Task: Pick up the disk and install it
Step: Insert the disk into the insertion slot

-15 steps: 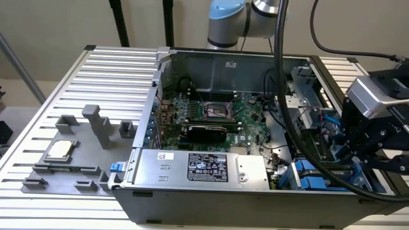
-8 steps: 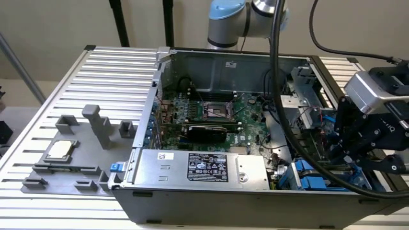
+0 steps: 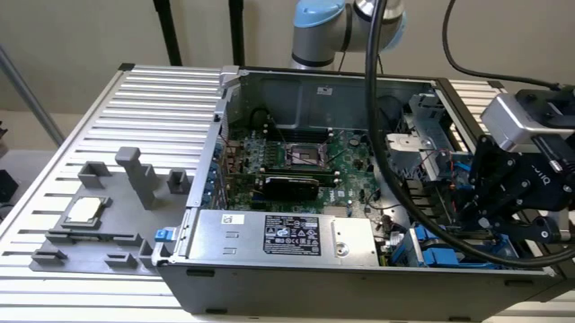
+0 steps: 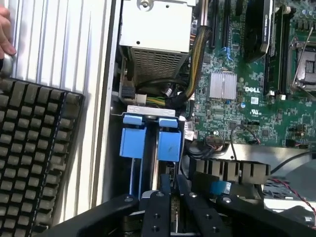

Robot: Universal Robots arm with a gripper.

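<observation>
Two blue carriers stand side by side in the drive bay under the gripper [image 4: 173, 190]. The one directly in line with it is the disk [image 4: 170, 145]; the neighbouring carrier [image 4: 133, 143] sits just beside it, parallel, with a thin gap between. The gripper is drawn narrow and, as far as I can judge, is clamped on the disk's upper edge.

Reading the exterior view as a dial centred on the computer case [image 3: 269, 289], the gripper [image 3: 499, 229] hangs at four o'clock, over the bay in the front corner. The step in hand looks like seating the disk in its slot. Doing it well means keeping the disk square to the neighbouring carrier, pressing straight along the slot without twist, and not letting go until it is fully home.

Just past the bay, loose cables [image 4: 160, 96] spill from the power supply [image 3: 279, 235] at six o'clock; they should be kept clear of the carrier's end. Farther in, the motherboard [image 3: 351, 175] lies at the centre. The grey fixture [image 3: 90, 243] rests well apart at nine o'clock.
</observation>
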